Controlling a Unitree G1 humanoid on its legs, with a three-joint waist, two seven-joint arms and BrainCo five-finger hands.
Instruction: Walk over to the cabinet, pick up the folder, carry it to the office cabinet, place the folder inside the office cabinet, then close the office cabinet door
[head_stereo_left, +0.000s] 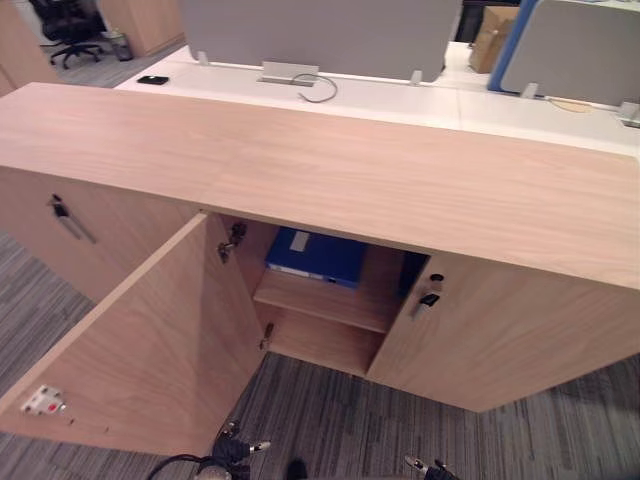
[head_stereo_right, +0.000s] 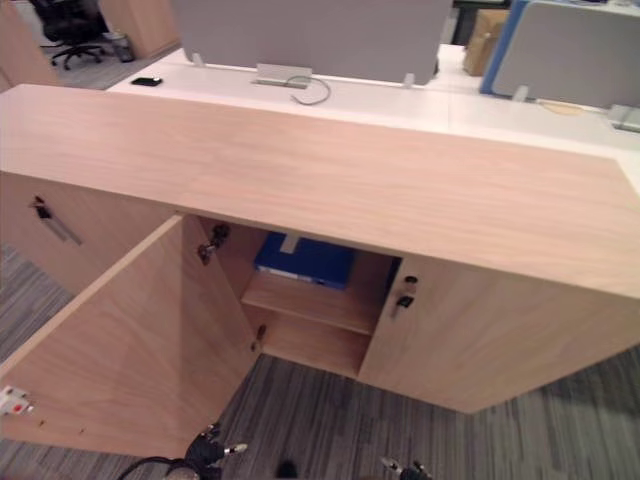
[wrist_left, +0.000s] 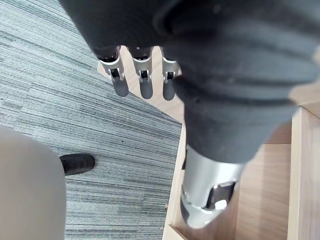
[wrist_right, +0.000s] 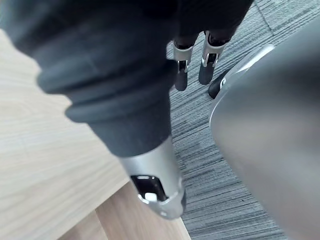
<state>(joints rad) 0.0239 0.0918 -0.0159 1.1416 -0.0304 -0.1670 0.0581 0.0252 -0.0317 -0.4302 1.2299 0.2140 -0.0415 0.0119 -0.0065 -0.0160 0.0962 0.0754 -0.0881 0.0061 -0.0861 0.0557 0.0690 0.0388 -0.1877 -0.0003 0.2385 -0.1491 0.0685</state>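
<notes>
**Blue folder lying inside the open office cabinet, both hands empty**

The folder (head_stereo_left: 318, 256) is lying flat on the upper shelf (head_stereo_left: 325, 302) inside the office cabinet (head_stereo_left: 330, 170). It is deep blue, with a pale label strip on the end that is facing outward. The cabinet is showing a light wood grain. Its left door (head_stereo_left: 150, 350) is standing wide open, while the door to the right of the opening is sitting closed with a key (head_stereo_left: 428, 297) in its lock.

The left hand (wrist_left: 146, 85) is hanging low in front of the cabinet, its fingers straight and relaxed, gripping nothing. The right hand (wrist_right: 181, 77) is hanging likewise, fingers loose and empty.

Grey striped carpet (head_stereo_left: 330, 420) is running in front of the cabinet. Behind the cabinet, a white desk (head_stereo_left: 400, 98) is carrying grey partition panels (head_stereo_left: 320, 35), and a black office chair (head_stereo_left: 70, 25) is standing further back.
</notes>
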